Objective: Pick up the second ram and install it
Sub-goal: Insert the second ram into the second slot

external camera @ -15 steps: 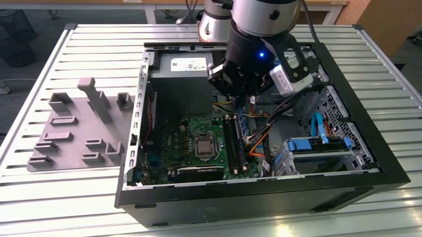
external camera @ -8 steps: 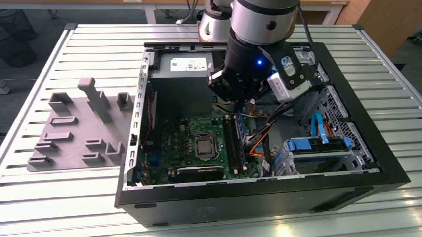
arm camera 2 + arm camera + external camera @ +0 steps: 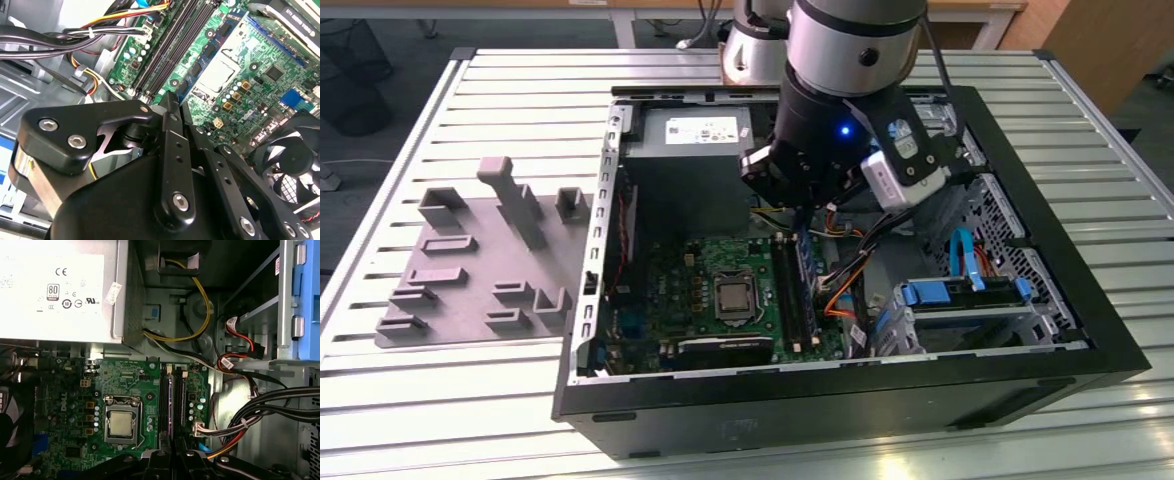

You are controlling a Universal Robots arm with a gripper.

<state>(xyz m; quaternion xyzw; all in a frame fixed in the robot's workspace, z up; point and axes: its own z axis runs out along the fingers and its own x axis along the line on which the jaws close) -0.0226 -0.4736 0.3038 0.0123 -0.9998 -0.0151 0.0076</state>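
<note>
Dark-blue ram (image 3: 171, 410) held above slots (image 3: 165, 405), directly below gripper (image 3: 172, 102). Gripper narrow, nearly closed, holding the ram. Insertion not yet done.

The exterior view looks down at an angle from beyond one side of the open computer case (image 3: 1067, 360), taking in the whole case, the arm (image 3: 847, 90) and the slatted table (image 3: 454, 420). Both wrist views sit close above the case interior, sharing the green motherboard (image 3: 125, 385) and its memory slots (image 3: 172, 45).
</note>
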